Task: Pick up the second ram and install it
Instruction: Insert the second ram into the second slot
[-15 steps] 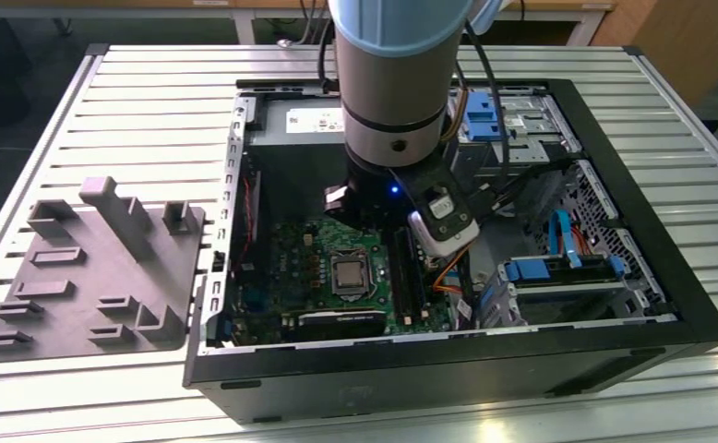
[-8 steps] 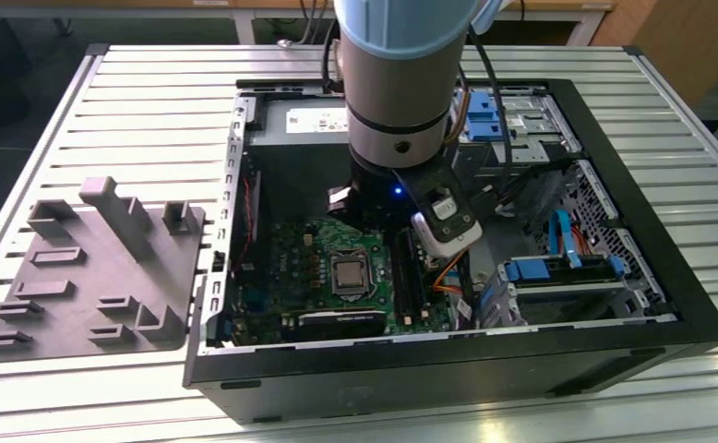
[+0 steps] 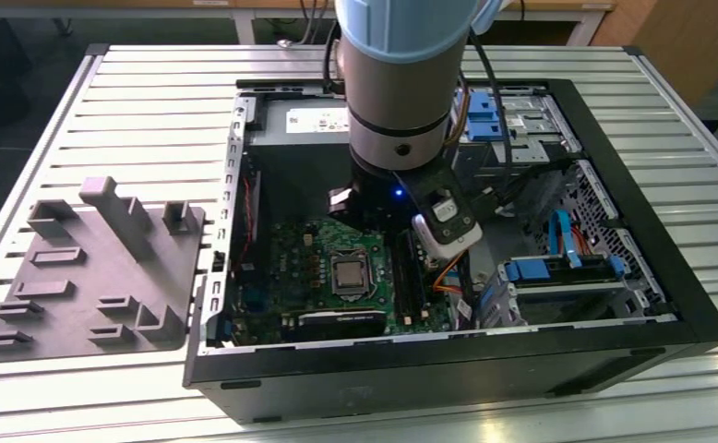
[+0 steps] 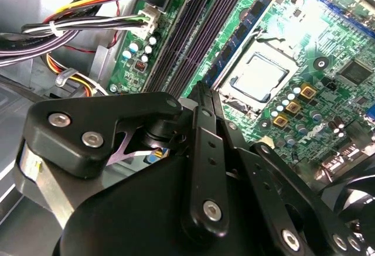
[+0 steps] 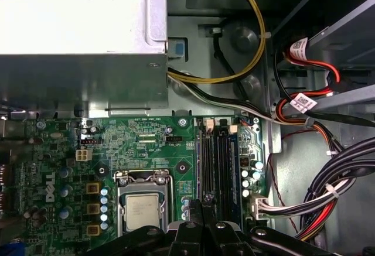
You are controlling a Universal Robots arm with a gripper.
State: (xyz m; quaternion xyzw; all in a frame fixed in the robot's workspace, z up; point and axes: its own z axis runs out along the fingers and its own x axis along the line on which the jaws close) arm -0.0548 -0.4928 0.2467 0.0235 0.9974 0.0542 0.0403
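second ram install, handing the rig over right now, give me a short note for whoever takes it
Gripper: down inside the open pc case, over the memory slots beside the cpu; shut, but unclear whether it holds something thin.
Second ram: cannot tell whether it is gripped or seated in a slot.
Grey tray: outside the case, on the exterior view's left.
Done: arm is at the slots.
Left: seating of the ram not confirmed.

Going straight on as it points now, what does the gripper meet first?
The gripper would probably meet the long dark memory slots on the green motherboard; depth is unclear.
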